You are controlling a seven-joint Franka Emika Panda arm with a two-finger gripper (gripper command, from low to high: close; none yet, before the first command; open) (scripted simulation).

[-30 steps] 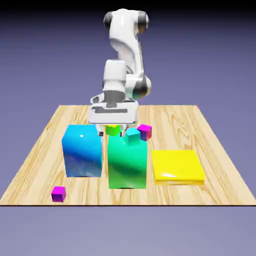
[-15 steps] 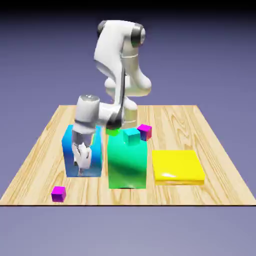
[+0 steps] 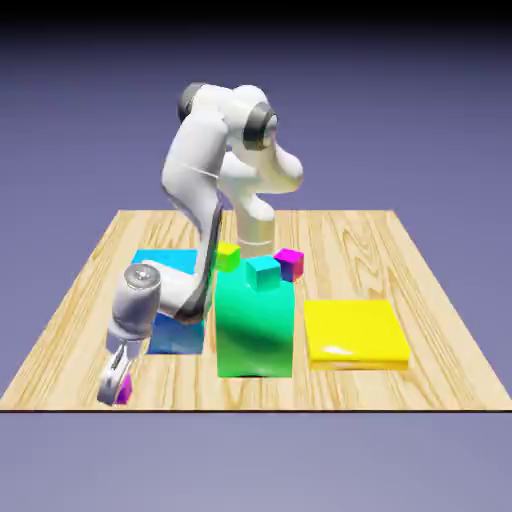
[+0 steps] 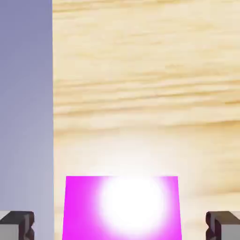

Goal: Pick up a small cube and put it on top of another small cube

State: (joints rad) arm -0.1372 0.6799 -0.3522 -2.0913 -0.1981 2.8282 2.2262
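One small cube [image 3: 124,393], magenta on top, lies near the table's front edge at the exterior view's left, mostly hidden behind my fingers. My gripper [image 3: 113,385] has come down over it. In the hand view this cube [image 4: 122,208] fills the bottom middle, and my gripper [image 4: 120,227] straddles it. The grey fingertips [image 4: 18,225] stand clear of its sides, with a gap on each side, so the gripper is open. The other small cube [image 3: 290,262] rests on the table behind the green block.
A tall blue block [image 3: 185,335], a tall green block [image 3: 255,330] carrying a tiny teal cube [image 3: 264,271], and a flat yellow block [image 3: 355,333] stand in a row. A tiny yellow-green cube [image 3: 228,257] sits behind them. The table edge [image 4: 52,117] runs close beside the cube.
The arm has swung from behind the big blocks to the front left and dropped down over the small cube, which now sits between the fingers.
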